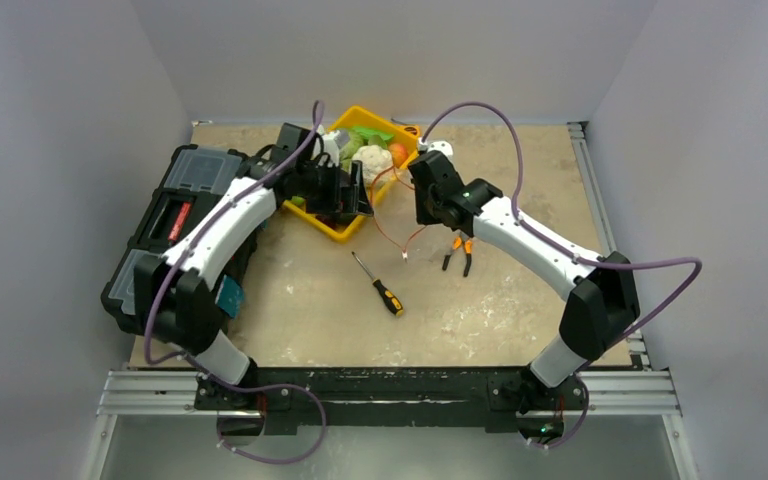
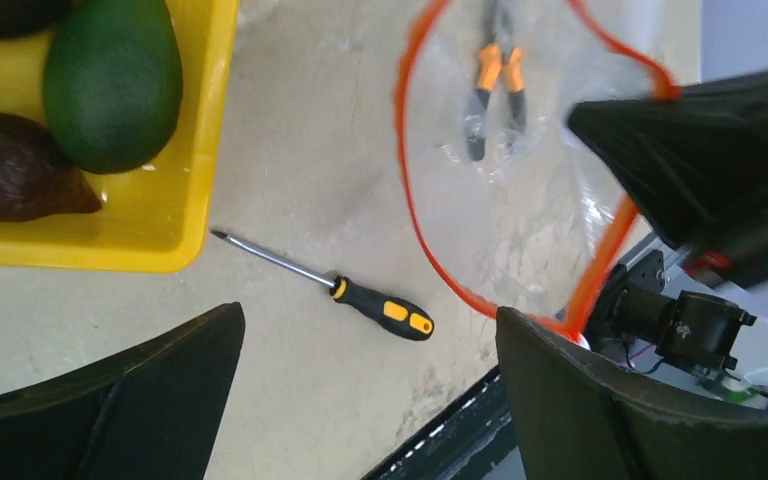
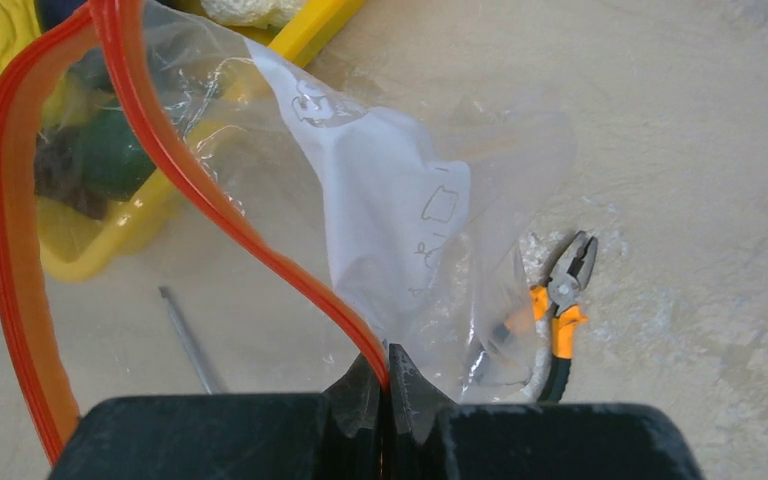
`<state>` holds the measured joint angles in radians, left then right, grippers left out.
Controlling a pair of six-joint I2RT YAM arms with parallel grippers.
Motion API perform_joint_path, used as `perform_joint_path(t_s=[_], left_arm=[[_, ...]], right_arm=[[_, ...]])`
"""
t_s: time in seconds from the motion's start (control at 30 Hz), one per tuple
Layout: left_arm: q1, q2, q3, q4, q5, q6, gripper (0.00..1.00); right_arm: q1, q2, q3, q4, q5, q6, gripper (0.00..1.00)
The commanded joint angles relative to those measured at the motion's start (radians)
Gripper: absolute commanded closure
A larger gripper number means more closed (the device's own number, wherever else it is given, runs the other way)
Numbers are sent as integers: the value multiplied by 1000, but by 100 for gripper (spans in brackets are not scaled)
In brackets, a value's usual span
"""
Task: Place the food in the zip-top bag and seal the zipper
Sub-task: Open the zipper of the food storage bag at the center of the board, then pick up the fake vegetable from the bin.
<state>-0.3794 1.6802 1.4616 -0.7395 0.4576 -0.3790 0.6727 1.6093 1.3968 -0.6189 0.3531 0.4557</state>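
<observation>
The food lies in a yellow tray (image 1: 343, 229): white cauliflower (image 1: 373, 161), an orange-red fruit (image 1: 398, 152), a dark green avocado (image 2: 110, 80) and a dark eggplant (image 2: 15, 170). The clear zip-top bag (image 3: 390, 220) hangs in the air beside the tray, its mouth gaping. My right gripper (image 3: 388, 375) is shut on the red-orange zipper (image 3: 210, 190) at one side of the mouth. My left gripper (image 2: 370, 400) stands wide open over the table with nothing between its fingers (image 2: 610, 400); the zipper loop (image 2: 430, 250) runs just past its right finger.
A black-and-yellow screwdriver (image 1: 380, 285) lies on the table below the tray. Orange-handled pliers (image 1: 458, 255) lie under the hanging bag. A black toolbox (image 1: 175, 220) sits along the left edge, under the left arm.
</observation>
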Motion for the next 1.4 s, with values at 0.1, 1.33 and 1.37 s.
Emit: perform_joint_path(t_s=[0.1,1.33,1.37], left_arm=[[47,-276,-73,160,-165,60,3],[42,254,253,146,-629,-241,13],[39,267,263,162,-631,-290,13]], right_arm=[[-4,-81,51,59,72,-159,100],[-18,-247,-126,336,120,-236,100],[-19,-248,-127,339,114,-233,100]])
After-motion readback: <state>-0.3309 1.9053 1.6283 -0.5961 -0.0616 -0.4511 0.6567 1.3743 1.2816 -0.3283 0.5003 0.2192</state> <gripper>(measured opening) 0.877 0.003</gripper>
